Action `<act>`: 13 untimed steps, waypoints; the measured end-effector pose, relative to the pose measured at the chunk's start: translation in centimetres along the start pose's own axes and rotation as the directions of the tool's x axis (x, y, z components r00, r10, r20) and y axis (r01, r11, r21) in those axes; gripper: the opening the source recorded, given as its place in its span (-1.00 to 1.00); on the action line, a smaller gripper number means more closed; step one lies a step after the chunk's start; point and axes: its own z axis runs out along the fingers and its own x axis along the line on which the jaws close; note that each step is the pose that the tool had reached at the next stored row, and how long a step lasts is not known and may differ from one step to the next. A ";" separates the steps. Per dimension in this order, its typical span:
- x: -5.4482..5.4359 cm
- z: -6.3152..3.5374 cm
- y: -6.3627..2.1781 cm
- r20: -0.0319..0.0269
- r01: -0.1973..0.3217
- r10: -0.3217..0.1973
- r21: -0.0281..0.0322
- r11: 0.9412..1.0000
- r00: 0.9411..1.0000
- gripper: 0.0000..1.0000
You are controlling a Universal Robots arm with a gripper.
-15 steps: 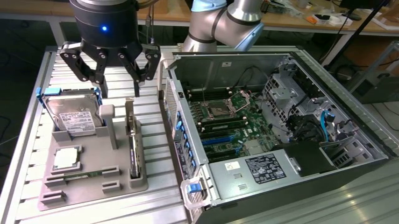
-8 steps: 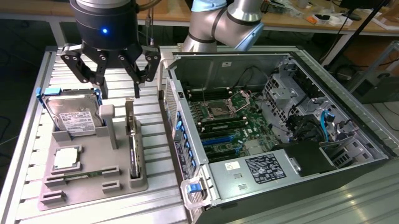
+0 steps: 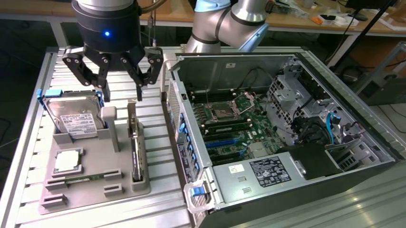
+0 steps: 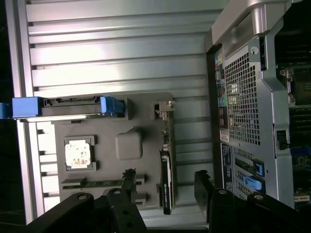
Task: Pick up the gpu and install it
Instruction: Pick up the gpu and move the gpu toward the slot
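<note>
The gpu (image 3: pixel 134 142) stands on its long edge in a slot of the grey holder tray (image 3: pixel 95 190), a thin dark card with silvery trim. My gripper (image 3: pixel 123 95) hangs open above the card's far end, its dark fingers spread and holding nothing. In the wrist view the gpu (image 4: pixel 166 165) appears edge-on, lined up between my two fingertips, and the gripper (image 4: pixel 166 178) straddles it from above without touching. To the exterior view's right, the open computer case (image 3: pixel 273 128) shows its motherboard (image 3: pixel 231 123) with the blue slot tabs.
A silver hard drive (image 3: pixel 76 118) with blue handles stands in the tray beside the card. A square processor chip (image 3: pixel 68 161) and a green memory stick (image 3: pixel 82 179) lie nearer the front. The case wall (image 4: pixel 243 97) rises close beside the tray on the ribbed metal table (image 3: pixel 159 199).
</note>
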 end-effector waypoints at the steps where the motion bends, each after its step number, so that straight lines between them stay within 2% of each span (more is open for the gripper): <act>1: 0.0 0.04 0.00 0.000 0.000 0.000 0.000 1.000 1.000 0.20; 13: 0.0 0.42 -0.02 0.000 0.000 0.000 0.000 1.000 1.000 0.20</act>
